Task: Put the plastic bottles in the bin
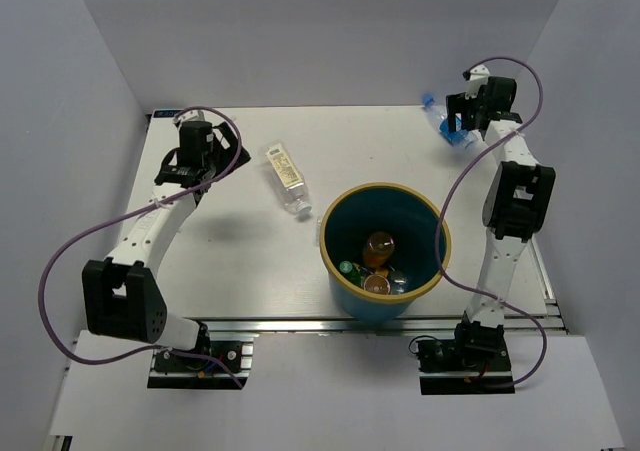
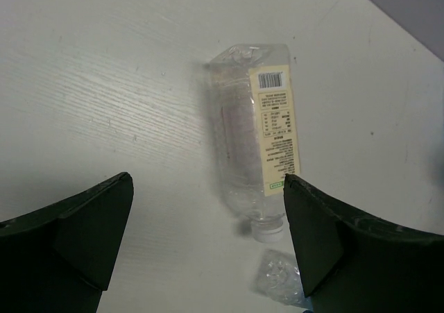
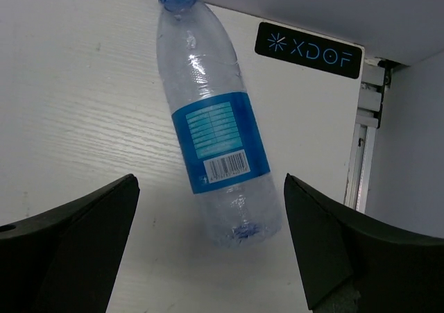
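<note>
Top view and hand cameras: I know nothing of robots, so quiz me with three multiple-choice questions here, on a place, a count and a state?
1. Where does the blue-labelled bottle lie?
A. In the bin.
B. At the table's far right corner.
C. At its near left edge.

2. How many bottles lie on the table outside the bin?
A. None.
B. Five.
C. Three.

3. How is the left hand?
A. Open, facing the cream-labelled bottle, holding nothing.
B. Shut tight.
C. Resting inside the bin.

Answers:
1 B, the top view shows it by that corner.
2 C, the blue-labelled and cream-labelled ones lie there, with another clear one partly hidden by the bin.
3 A, its fingers stand wide apart, the bottle lying apart from them on the table.
</note>
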You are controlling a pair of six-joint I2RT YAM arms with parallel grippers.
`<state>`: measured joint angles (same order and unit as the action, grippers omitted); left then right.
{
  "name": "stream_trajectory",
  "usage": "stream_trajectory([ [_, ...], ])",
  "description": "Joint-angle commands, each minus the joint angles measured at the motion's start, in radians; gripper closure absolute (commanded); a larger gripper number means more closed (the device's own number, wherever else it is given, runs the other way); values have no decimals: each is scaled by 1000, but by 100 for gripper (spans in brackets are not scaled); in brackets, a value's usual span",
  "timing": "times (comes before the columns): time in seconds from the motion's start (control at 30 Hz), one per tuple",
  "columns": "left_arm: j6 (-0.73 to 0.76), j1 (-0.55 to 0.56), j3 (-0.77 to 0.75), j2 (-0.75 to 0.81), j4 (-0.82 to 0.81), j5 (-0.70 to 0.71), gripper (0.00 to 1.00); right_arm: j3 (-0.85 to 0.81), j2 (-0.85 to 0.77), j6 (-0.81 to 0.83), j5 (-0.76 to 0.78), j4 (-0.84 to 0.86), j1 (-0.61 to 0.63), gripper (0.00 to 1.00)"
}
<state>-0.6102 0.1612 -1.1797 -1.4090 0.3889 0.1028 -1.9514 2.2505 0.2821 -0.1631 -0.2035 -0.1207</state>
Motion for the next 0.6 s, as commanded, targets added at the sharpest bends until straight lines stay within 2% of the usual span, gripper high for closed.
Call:
stream_trajectory([
  [0.0,16,0,6,-2,-30,-51,2,-118,63,135,-67,-27,-13,11],
  [0.07,17,-2,14,-1,-38,-34,2,-164,122,178,-87,-54,-13,11],
  [0.27,17,-3,9,5,-9,3,2,-172,225,216,39,-31,-14,11],
  [0.4,6,-2,22,18,-5,8,2,-158,250,215,5,-34,-16,12],
  [0.47,6,-3,32,36,-7,5,2,-159,244,189,-36,-57,-17,28],
  [0.5,4,-2,38,45,-7,2,2,-158,222,180,-58,-62,-17,42],
  [0.57,3,-2,54,74,-8,-5,2,-146,183,155,-97,-66,-17,51],
])
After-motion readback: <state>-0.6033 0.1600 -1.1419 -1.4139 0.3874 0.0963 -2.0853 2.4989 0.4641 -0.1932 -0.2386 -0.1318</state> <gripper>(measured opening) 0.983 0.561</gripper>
